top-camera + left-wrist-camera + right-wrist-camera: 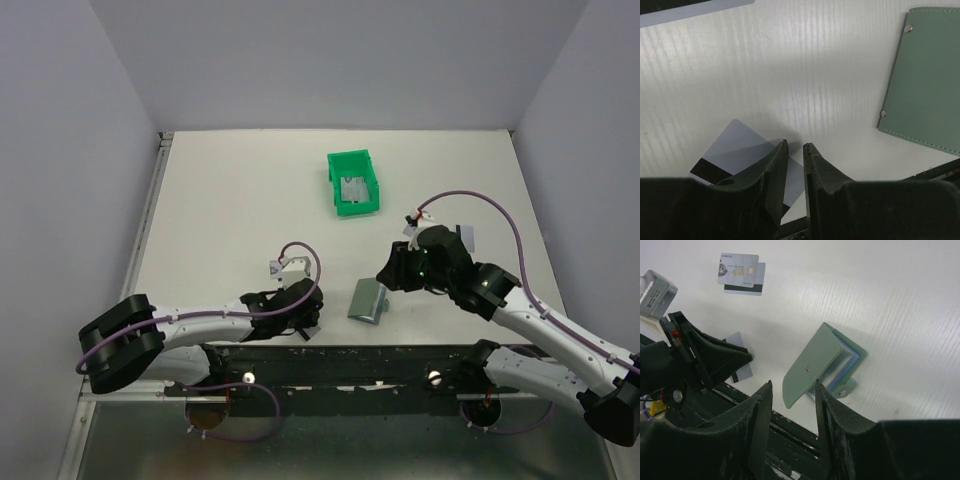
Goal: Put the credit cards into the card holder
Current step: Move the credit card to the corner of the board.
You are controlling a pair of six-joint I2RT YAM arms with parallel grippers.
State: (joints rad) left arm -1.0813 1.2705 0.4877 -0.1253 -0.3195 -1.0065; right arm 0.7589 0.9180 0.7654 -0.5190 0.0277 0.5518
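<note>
One silvery credit card [732, 145] with a black stripe lies flat on the table near the front edge. My left gripper [796, 145] [308, 315] hangs low over its corner, jaws nearly together with a slim gap and nothing pinched. Two more overlapping cards [740, 272] lie farther back. The grey-green card holder [812, 367] [369, 300] [925, 75] sits half open, its top flap raised and the paler blue pockets showing. My right gripper [793, 384] [390, 272] hovers open above the flap's free end, a finger on each side, not touching it.
A bright green bin [353, 183] with a grey card inside stands at the back centre. A small grey card [462, 233] lies behind my right arm. The black front rail [790, 427] runs just below both grippers.
</note>
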